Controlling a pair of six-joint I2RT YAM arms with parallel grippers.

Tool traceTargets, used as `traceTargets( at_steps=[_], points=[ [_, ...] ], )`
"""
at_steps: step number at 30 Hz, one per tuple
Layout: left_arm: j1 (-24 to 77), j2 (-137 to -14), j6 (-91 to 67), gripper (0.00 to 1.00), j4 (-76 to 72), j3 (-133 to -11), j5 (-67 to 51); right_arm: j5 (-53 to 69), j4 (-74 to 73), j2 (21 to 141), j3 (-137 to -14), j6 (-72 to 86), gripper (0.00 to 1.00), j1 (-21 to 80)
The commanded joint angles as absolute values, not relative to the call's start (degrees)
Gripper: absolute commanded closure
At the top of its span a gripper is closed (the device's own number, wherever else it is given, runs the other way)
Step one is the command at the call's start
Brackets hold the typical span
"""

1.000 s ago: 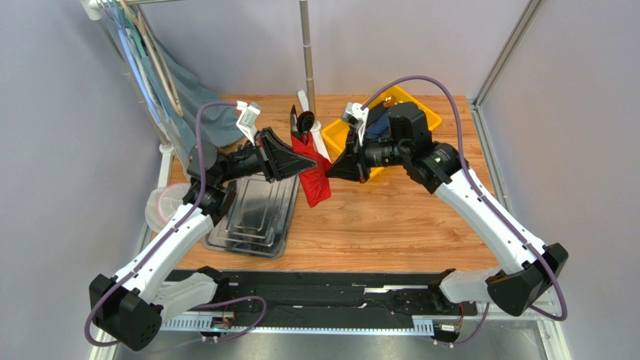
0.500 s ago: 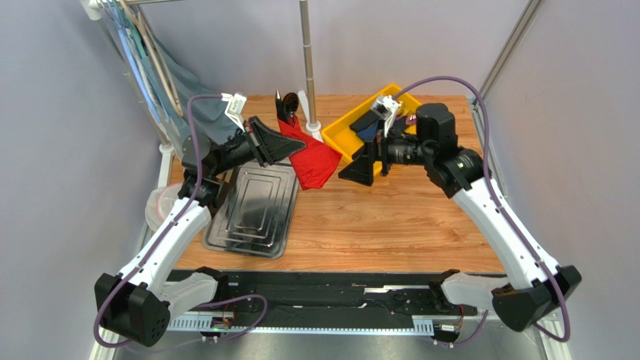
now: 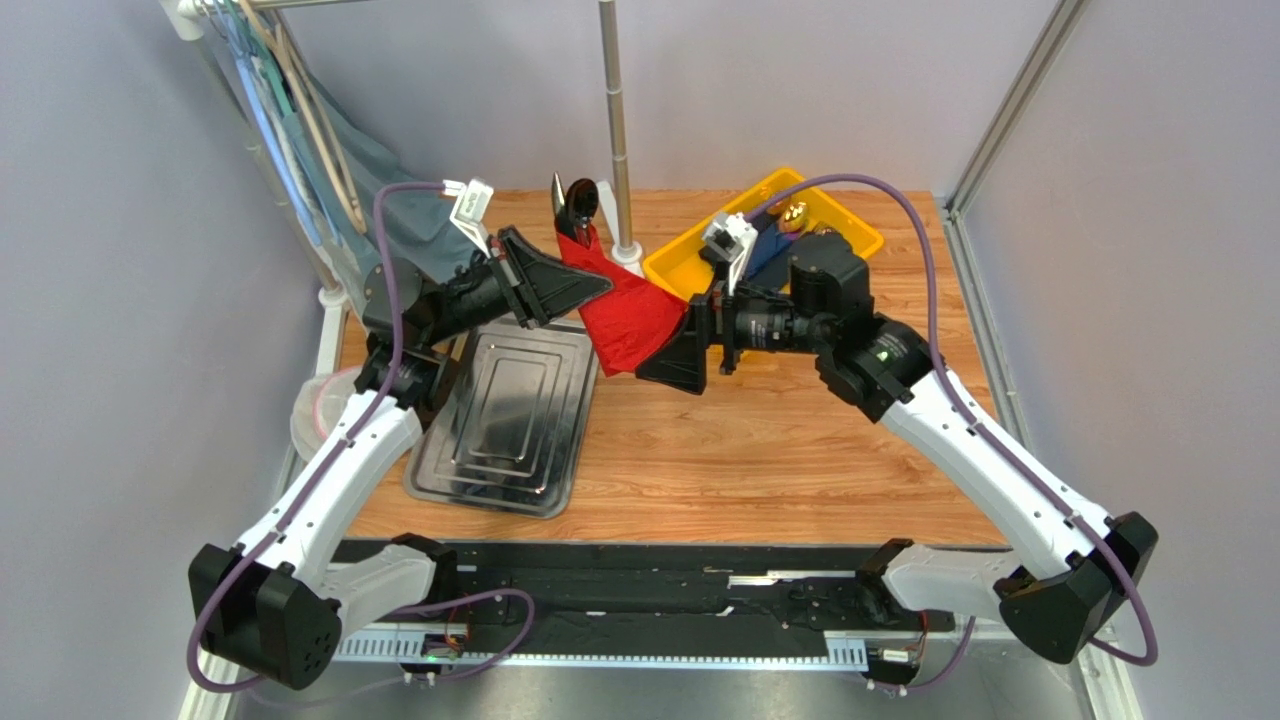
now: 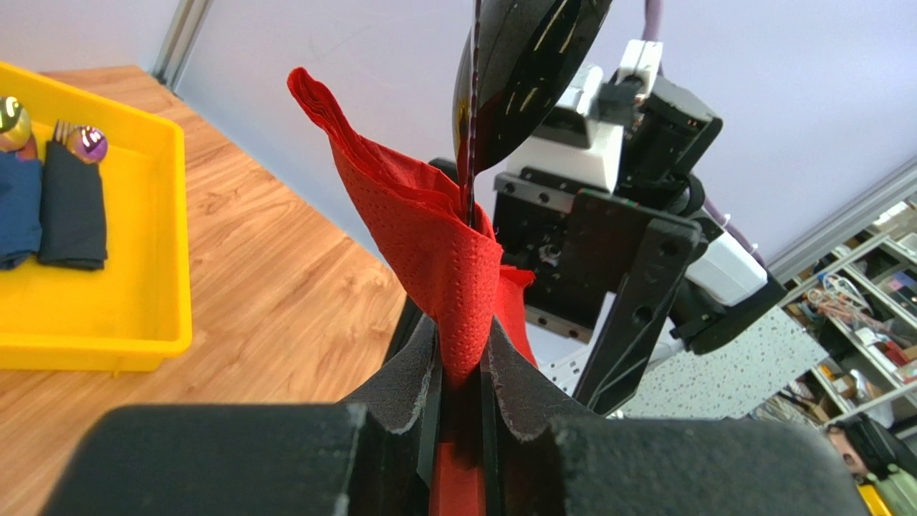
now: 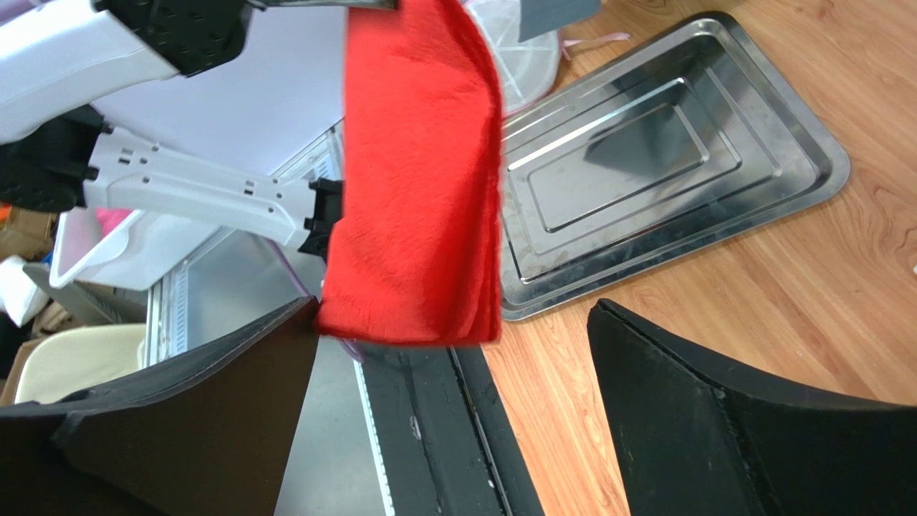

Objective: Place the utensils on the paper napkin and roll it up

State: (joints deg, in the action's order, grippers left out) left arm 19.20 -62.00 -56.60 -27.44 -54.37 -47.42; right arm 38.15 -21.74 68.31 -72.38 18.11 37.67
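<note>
Paper napkin [image 3: 628, 318], bright red, gathered into a loose folded bundle: held clear of the table [image 3: 781, 450], slanting in the air between the steel tray [image 3: 504, 428] and the yellow bin [image 4: 108, 333]. Utensils [image 3: 574, 207], black: wrapped inside the napkin, with their ends projecting from its upper, far end. The left wrist view shows a glossy spoon bowl [image 4: 527, 65] standing above the red folds. Left fingers [image 3: 559, 285]: closed tight on the bundle, with the paper pinched between the two foam pads [image 4: 414, 376]. Right fingers [image 3: 676, 353]: spread wide and gripping nothing, set at the napkin's lower end. In the right wrist view the napkin's bottom edge hangs about level with the fingertips; contact cannot be told. Steel tray: flat on the table's left part, under the left arm. Yellow bin: at the far right of the table, holding dark rolls [image 4: 70, 204] with gold and purple heads at their ends. Metal pole [image 3: 613, 90]: upright behind the bundle. Grey-blue garment [image 3: 376, 195]: hanging at the far left. Translucent container [image 3: 316, 413]: just left of the tray.
</note>
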Motion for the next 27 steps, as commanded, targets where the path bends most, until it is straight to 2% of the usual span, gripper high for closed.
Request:
traceTargets(
  at_steps=[1, 9, 15, 19, 24, 25, 27],
  points=[
    [19.16, -61.52, -57.04, 1.00, -29.36, -58.27, -46.23, 30.16, -17.06, 68.64, -74.71, 21.27, 0.00, 40.59],
    [19.25, -61.44, -57.04, 1.00, -29.36, -57.57, -45.97, 36.12, -11.26, 69.87, -74.97, 25.04, 0.00, 41.40],
    [19.51, -61.61, -58.09, 1.00, -29.79, -58.35, -46.05, 34.98, -9.85, 71.98, -75.41, 25.31, 0.00, 41.48],
    [19.51, -61.61, -59.41, 1.00, -28.57, -59.85, -46.32, 39.18, -8.18, 72.69, -75.06, 24.87, 0.15, 41.48],
    [19.51, -61.44, -60.73, 1.00, -27.77, -61.26, -47.28, 44.38, -6.77, 71.99, -74.36, 23.91, 0.39, 41.40],
    [19.51, -61.35, -60.73, 1.00, -27.60, -61.43, -47.72, 45.60, -6.77, 71.81, -74.18, 23.73, 0.48, 41.22],
    [19.51, -61.26, -60.82, 1.00, -27.42, -61.26, -48.16, 46.58, -6.68, 71.37, -73.92, 23.82, 0.55, 40.87]
  ],
)
